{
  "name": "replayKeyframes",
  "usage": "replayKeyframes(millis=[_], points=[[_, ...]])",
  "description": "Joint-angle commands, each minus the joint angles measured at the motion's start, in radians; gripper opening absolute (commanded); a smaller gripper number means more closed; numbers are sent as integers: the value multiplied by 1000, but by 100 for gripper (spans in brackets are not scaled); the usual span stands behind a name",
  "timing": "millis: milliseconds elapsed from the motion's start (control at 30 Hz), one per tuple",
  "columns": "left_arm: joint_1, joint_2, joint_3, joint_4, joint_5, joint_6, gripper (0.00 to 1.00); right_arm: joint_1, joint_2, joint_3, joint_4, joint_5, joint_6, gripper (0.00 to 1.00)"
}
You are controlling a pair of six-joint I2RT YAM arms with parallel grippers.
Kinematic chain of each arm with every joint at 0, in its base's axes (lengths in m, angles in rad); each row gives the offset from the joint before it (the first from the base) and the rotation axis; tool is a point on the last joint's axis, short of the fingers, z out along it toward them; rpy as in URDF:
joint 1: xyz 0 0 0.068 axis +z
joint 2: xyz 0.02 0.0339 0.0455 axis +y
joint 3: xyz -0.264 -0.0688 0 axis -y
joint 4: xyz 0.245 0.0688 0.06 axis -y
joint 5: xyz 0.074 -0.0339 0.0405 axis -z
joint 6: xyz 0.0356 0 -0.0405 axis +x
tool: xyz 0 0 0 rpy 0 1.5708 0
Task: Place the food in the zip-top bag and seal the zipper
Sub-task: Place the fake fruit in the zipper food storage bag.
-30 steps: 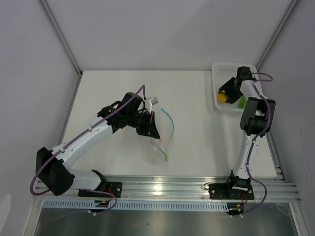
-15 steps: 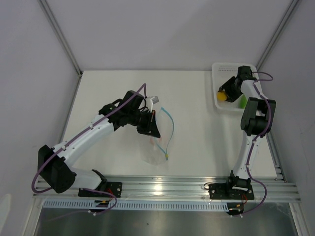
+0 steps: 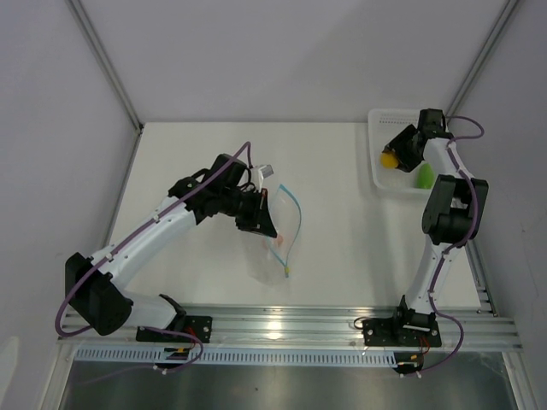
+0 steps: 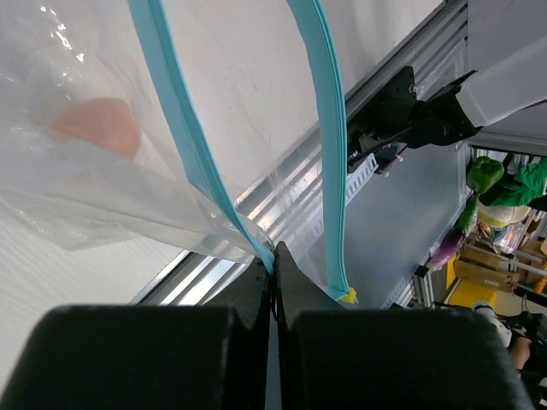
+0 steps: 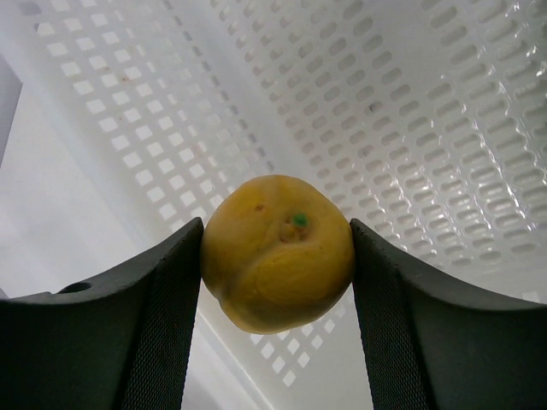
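Observation:
The round orange-yellow food (image 5: 278,252) sits squeezed between both pads of my right gripper (image 5: 276,227), held above the white lattice basket (image 5: 410,102). In the top view that piece (image 3: 389,158) hangs at the basket's left side, and the oblong green food (image 3: 425,177) lies in the basket. The clear zip-top bag (image 3: 278,239) hangs open mid-table. My left gripper (image 4: 275,266) is shut on its near teal zipper (image 4: 179,145) strip. The far strip (image 4: 329,128) ends in a yellow tab (image 4: 349,296). A pinkish blob (image 4: 94,124) shows through the plastic.
The basket (image 3: 376,128) stands at the back right corner, close to the right wall post. An aluminium rail (image 3: 291,329) with both arm bases runs along the near table edge. White tabletop (image 3: 342,222) lies between bag and basket.
My right jaws narrowed onto the yellow piece and carried it a little up and back in the basket, uncovering the green piece. My left arm shifted slightly back with the bag.

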Motion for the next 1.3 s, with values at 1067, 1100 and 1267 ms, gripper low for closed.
replayKeyframes(millis=[1067,1100,1267], points=[[56,-8,-54,73,92,-28,0,476,-709,-425,120,-261,-256,0],[56,-8,-54,68,92,-31,0,496,-741,-443,120,-264,-265,0],[57,-40,-85,89,91,-51,0,652,-850,-520,185,-327,-281,0]])
